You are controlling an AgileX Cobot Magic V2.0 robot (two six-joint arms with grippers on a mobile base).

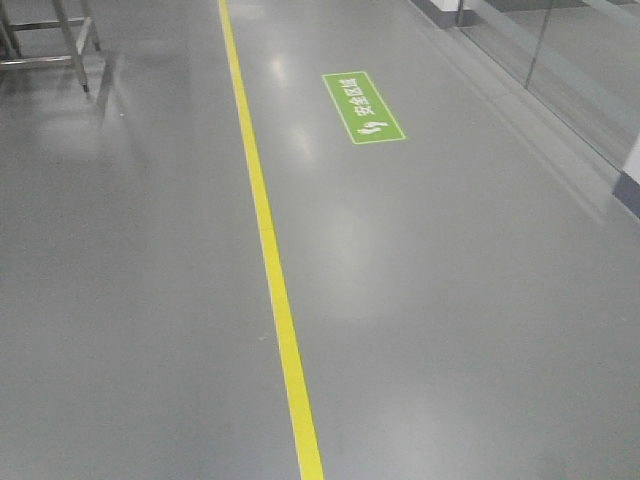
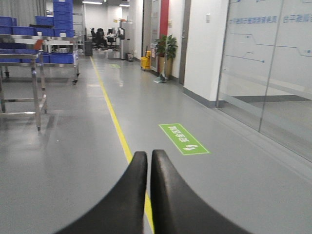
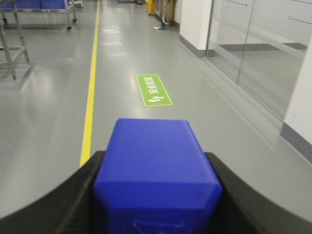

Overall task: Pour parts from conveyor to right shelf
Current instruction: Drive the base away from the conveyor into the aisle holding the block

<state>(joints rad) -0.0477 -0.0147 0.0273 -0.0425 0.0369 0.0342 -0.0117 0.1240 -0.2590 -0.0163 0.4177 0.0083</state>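
left gripper: black fingers pressed together, nothing between them. a steel frame stands at far left, blue bins beyond it. a yellow floor line runs down the centre, with a green floor marking to its right. right gripper: fingers pinch the blue part on both sides.

Glossy grey floor, yellow line

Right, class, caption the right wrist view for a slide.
Right gripper clamps a royal-blue plastic block, glossy grey floor ahead.
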